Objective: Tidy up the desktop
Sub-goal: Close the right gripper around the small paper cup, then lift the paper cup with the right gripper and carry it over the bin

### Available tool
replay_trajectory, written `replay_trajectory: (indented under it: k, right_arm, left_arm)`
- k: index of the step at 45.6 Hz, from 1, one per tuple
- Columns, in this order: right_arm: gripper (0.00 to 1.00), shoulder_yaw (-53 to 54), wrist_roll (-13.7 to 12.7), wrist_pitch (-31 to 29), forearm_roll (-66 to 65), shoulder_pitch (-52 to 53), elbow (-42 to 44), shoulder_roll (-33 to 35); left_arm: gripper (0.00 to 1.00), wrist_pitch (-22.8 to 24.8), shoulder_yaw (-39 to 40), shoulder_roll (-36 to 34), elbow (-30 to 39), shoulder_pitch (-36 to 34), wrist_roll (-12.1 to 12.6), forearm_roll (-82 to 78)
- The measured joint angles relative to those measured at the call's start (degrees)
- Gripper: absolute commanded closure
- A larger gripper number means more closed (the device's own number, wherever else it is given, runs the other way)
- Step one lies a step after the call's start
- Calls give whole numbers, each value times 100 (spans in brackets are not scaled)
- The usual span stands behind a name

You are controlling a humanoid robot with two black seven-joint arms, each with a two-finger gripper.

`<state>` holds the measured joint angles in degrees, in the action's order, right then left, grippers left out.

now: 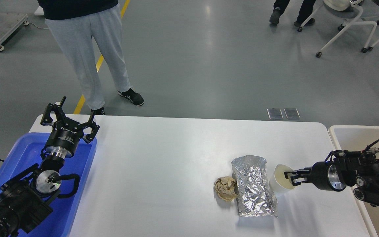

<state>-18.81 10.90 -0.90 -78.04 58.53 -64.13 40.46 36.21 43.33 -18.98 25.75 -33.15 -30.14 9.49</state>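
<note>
The white desktop (pixel 176 164) holds a crumpled brown paper ball (pixel 225 188), a crinkled silver foil bag (pixel 252 187) lying flat, and a white paper cup (pixel 279 181) just right of the bag. My right gripper (pixel 290 176) reaches in from the right, with its fingers closed on either side of the cup's right rim. The cup leans slightly. My left gripper (pixel 69 116) is open and empty, held above the far end of the blue tray (pixel 25 148) at the desktop's left edge.
A beige bin (pixel 344 135) stands off the desktop's right end, under my right arm. A person in grey trousers (pixel 90 56) stands just beyond the far left corner. Office chairs (pixel 347 23) and another person are on the floor further back.
</note>
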Motion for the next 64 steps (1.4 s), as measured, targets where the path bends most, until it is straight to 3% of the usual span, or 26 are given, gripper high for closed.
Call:
replay_trajectory:
  k: [33, 64]
  right_arm:
    - [100, -25, 142, -222, 135, 486, -224, 448]
    - [100, 45, 148, -1996, 261, 2786, -1441, 2038]
  left_arm:
    - [0, 0, -2, 0, 0, 0, -1, 0]
    - [0, 0, 1, 0, -1, 2, 1, 0]
